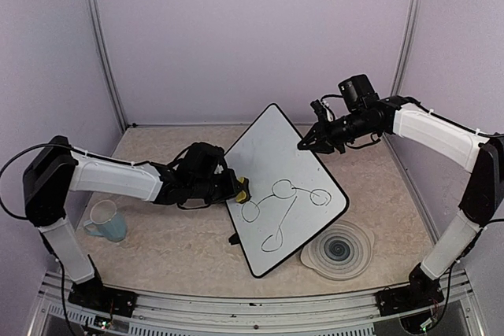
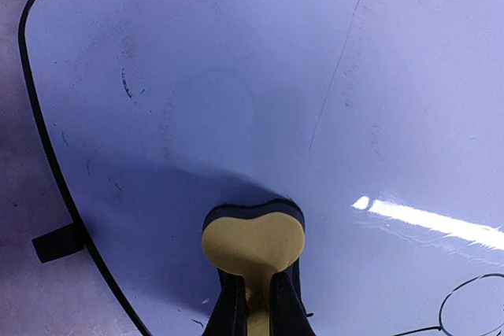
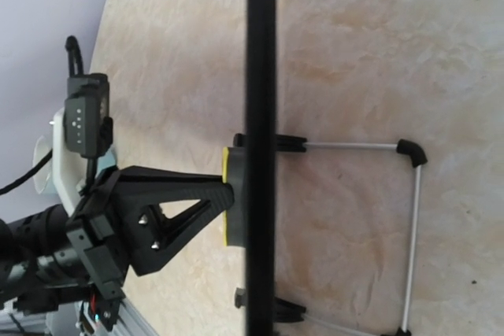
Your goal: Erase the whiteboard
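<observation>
The whiteboard [image 1: 287, 159] stands tilted on its stand in the middle of the table, with black marker loops and lines [image 1: 280, 198] on its lower half. My left gripper [image 1: 237, 193] is shut on a yellow eraser pad [image 1: 244, 188] and presses it flat against the board's left side, above the loops. In the left wrist view the pad [image 2: 253, 240] sits on the board [image 2: 236, 76], with a loop [image 2: 472, 304] at lower right. My right gripper [image 1: 303, 145] grips the board's upper right edge. The right wrist view shows the board edge-on [image 3: 261, 76] with the eraser [image 3: 226, 194] behind it.
A round grey ringed plate [image 1: 339, 249] lies just off the board's lower right corner. A pale blue cup [image 1: 106, 220] stands at the left, near the left arm. The board's wire stand [image 3: 413, 234] and a black foot [image 2: 57, 243] rest on the table.
</observation>
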